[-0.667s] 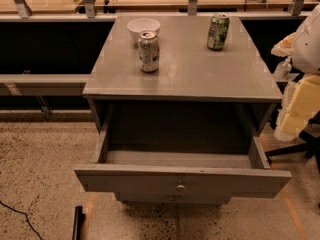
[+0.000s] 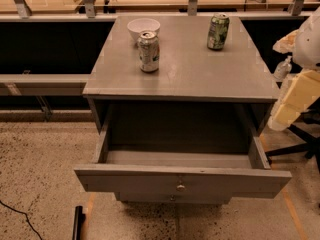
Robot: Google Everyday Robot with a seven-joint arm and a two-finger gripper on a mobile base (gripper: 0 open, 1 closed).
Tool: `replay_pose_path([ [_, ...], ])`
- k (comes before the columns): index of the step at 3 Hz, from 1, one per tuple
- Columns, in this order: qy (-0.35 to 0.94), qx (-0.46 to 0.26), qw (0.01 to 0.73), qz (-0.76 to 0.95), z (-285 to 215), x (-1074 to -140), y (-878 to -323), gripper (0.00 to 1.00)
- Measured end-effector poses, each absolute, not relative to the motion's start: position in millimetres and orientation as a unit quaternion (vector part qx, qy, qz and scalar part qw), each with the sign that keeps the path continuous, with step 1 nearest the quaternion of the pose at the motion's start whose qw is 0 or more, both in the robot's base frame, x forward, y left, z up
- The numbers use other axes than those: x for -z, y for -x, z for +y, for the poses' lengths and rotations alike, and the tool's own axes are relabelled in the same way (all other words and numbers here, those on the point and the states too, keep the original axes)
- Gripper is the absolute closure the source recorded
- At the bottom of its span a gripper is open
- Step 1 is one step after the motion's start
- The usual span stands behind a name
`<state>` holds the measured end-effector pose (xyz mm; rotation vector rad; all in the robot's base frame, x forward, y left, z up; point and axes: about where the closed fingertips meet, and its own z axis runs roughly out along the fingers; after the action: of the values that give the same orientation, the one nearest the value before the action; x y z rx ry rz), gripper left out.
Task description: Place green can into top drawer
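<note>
While top drawer (image 2: 150, 177) gapes, green can (image 2: 218, 32) near back edge, gripper (image 2: 288, 108) far right, state unclear.

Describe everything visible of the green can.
The green can is a small metal drink can, dark green with white and black markings and a silver top. It stands upright on the grey cabinet top, near its back right corner, touching nothing else. The gripper hangs off to its right, beyond the cabinet's edge.
</note>
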<state>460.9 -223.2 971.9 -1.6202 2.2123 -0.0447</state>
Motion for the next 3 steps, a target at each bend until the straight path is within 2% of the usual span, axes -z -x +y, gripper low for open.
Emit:
replay_pose_path([
  [2,0.490,-0.044,0.357,0.794,-263,-962,-580,0.00],
  [3,0.491,-0.044,0.357,0.794,-262,-962,-580,0.00],
])
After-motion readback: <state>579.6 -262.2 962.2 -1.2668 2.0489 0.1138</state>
